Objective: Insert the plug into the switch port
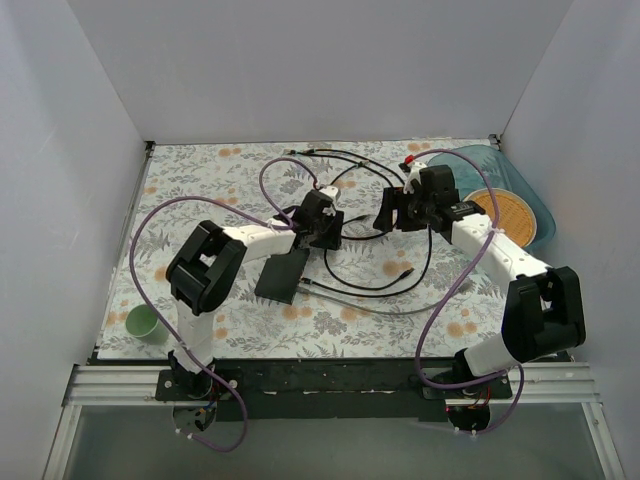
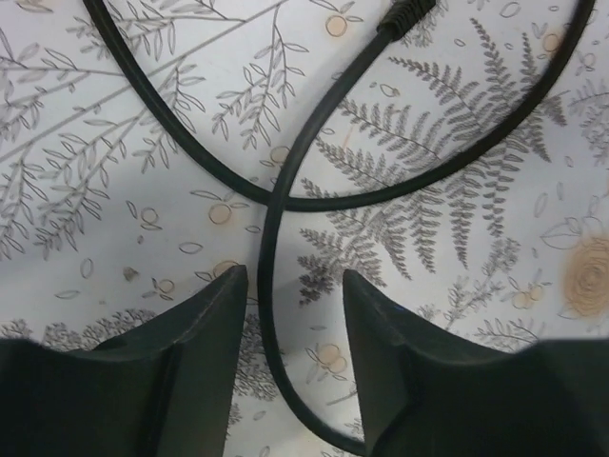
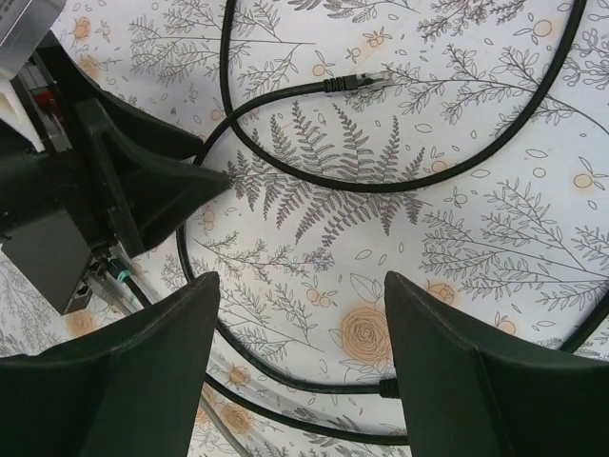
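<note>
Shows left pincer (image 2: 292,286) spread, straddling a black cable (image 2: 269,228) on the worktop (image 2: 114,190). Shows right pincer (image 3: 300,286) spread too, plug (image 3: 366,80) lying ahead; switch (image 1: 283,275) flat beside left arm (image 1: 250,235).

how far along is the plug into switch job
Nothing looks done: the switch lies apart from both grippers. In hand: the left gripper is open astride a black cable; the right gripper is open, with the plug lying loose. Left: grasp plug, insert.

no readable text, labels or numbers anywhere.
</note>
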